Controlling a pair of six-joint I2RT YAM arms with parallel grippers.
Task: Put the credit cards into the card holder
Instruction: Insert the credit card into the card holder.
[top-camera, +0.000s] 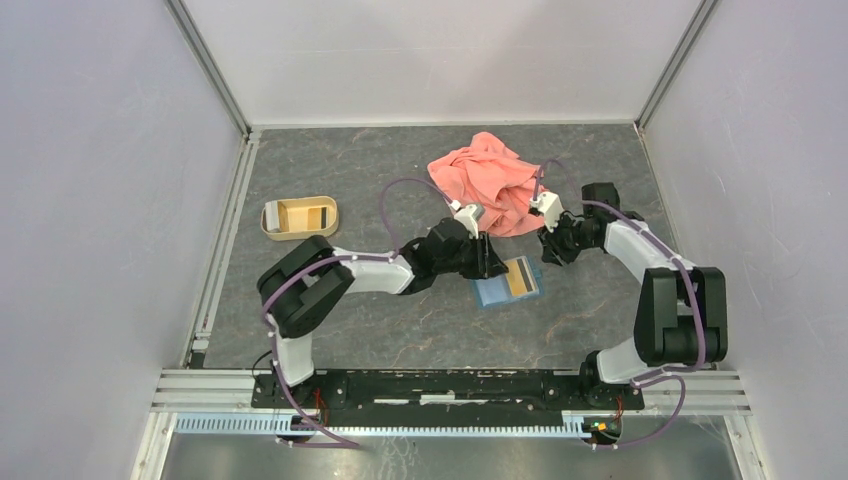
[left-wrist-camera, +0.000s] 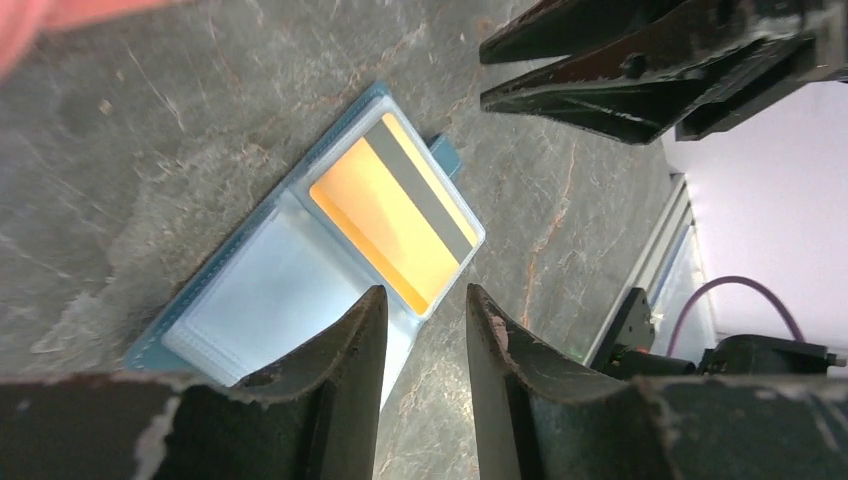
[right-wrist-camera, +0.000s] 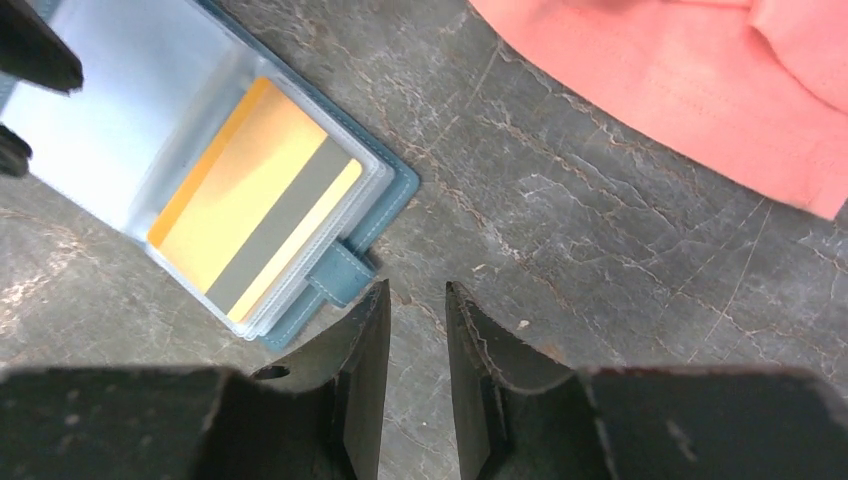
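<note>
Near the middle of the top view, the card holder (top-camera: 492, 293) lay open on the desk (top-camera: 400, 320) with one card (top-camera: 519, 277) seemingly slid under its clear sleeve, so I judged that part done. At the upper left, the tray (top-camera: 268, 222) looked to hold a second card (top-camera: 305, 214), maybe more, yet to fetch. My left gripper (left-wrist-camera: 425, 300) and right gripper (right-wrist-camera: 416, 290) hovered beside the holder, each slightly spread, pinching nothing, with a pink cloth (top-camera: 490, 182) just behind.
</note>
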